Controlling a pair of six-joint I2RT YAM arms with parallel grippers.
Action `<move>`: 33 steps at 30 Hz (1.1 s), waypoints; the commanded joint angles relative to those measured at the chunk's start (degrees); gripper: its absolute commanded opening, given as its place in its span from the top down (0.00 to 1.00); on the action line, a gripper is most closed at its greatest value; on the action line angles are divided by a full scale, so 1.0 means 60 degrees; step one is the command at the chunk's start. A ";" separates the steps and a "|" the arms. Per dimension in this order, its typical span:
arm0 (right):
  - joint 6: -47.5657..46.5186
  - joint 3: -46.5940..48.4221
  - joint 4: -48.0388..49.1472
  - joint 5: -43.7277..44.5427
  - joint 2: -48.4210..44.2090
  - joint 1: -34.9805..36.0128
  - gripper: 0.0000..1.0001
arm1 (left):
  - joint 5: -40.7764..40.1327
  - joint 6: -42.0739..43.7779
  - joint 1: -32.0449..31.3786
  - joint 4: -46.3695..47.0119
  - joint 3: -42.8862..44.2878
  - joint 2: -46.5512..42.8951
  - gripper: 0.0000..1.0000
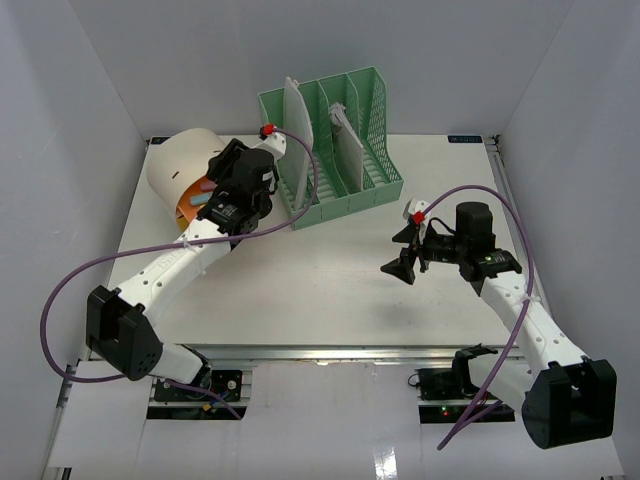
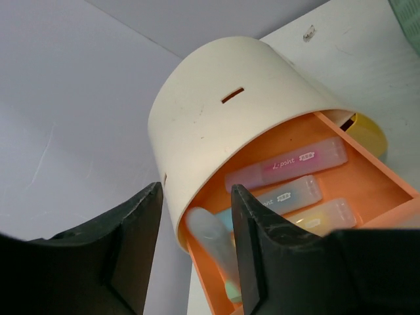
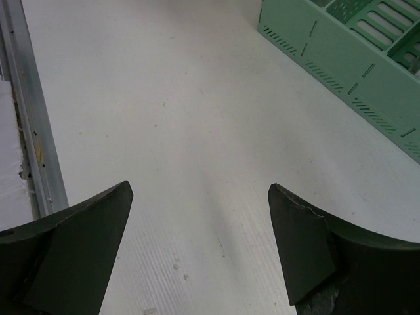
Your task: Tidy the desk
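A cream round holder (image 2: 216, 111) stands at the desk's (image 1: 320, 290) back left, and its orange drawer (image 2: 374, 177) is pulled out. In the drawer lie a pink highlighter (image 2: 289, 164), a pale blue one (image 2: 289, 195) and a yellow one (image 2: 321, 215). My left gripper (image 2: 195, 197) hangs over the drawer's near end with its jaws apart. A blurred pale highlighter (image 2: 213, 252) with a green end lies loose in the gap, tipped into the drawer. My right gripper (image 1: 405, 250) hovers open over bare desk right of centre, with nothing between its fingers.
A green mesh file rack (image 1: 335, 150) stands at the back centre with flat white items (image 1: 297, 125) in its slots. Its corner shows in the right wrist view (image 3: 348, 52). A yellow object (image 2: 367, 131) peeks from behind the holder. The metal rail (image 3: 26, 98) runs along the front edge. White walls enclose the desk.
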 commanded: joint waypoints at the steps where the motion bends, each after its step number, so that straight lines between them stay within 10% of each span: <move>1: -0.0180 -0.0006 0.0062 -0.0261 0.0075 -0.0036 0.10 | 0.0115 -0.0394 0.0026 -0.0216 0.0223 -0.0277 0.33; 12: -0.0210 -0.0020 0.0038 -0.0202 0.0128 -0.0085 0.10 | 0.2229 -0.3017 -0.0451 -0.3313 0.2361 -0.0886 0.32; 19: -0.0215 -0.0026 0.0052 -0.0193 0.0148 -0.0164 0.10 | 0.8778 -0.4528 -0.0432 -0.5322 0.2110 -0.1980 0.95; 33: -0.0224 -0.0050 0.0051 -0.0247 0.0172 -0.0278 0.10 | 0.8066 -0.2282 0.0163 -0.5544 -0.0188 -0.1628 0.96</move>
